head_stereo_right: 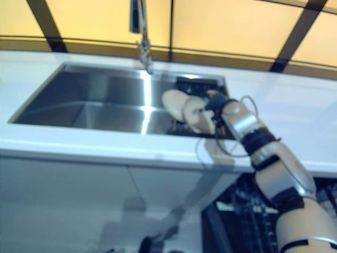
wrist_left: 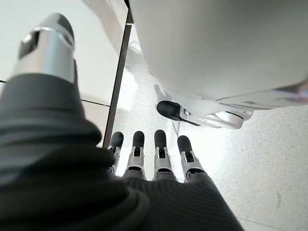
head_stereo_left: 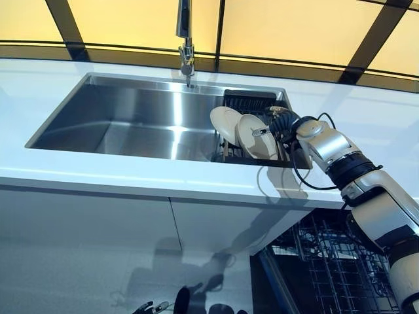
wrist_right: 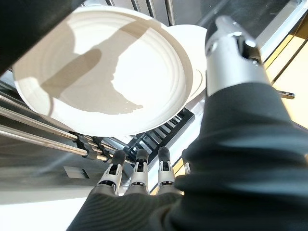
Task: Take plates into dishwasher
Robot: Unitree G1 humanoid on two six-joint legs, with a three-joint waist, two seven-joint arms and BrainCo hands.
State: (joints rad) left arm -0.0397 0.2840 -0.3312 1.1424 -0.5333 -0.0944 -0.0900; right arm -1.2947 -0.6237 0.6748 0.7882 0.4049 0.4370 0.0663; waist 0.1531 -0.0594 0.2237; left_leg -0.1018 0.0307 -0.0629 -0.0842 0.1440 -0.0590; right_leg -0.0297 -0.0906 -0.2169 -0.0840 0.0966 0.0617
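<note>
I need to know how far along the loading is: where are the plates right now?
In the left eye view, both plates stand upright in the rack at the sink's right end, with the right hand beside them.

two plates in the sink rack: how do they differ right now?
The near plate stands closest to the right hand, which reaches to its rim; the far plate stands behind it, toward the sink's open basin, with no hand at it. The near plate overlaps part of the far plate. Whether the near plate is gripped cannot be told. Shared: both are cream, round, and standing on edge in the dish rack in the sink.
</note>
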